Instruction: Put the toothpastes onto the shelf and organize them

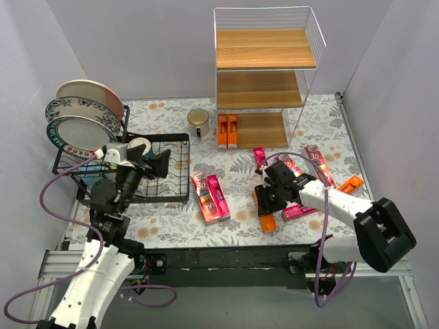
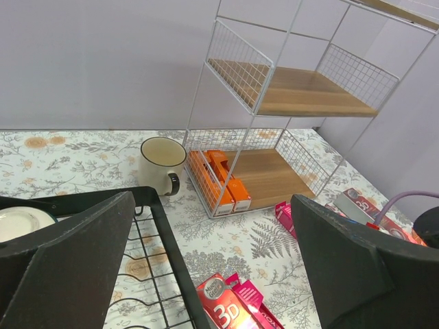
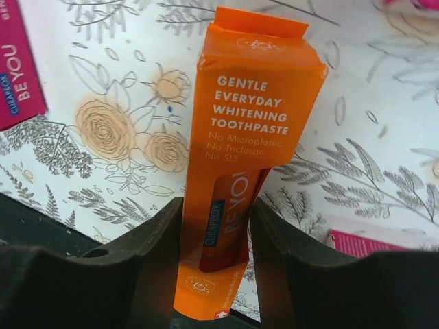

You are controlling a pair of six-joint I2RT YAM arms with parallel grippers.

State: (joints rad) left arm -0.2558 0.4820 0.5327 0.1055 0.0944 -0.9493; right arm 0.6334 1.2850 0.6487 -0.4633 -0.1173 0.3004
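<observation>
right gripper: jaws clenched on a slim orange toothpaste carton, pads touching both long sides. the carton is at the near edge of the floral table cover, well apart from the white wire shelf with wooden boards. left gripper: jaws spread wide over the black wire dish rack.

Floral surface carries rack left of the right pincer, mug and shelf beyond it, cartons around it.
</observation>
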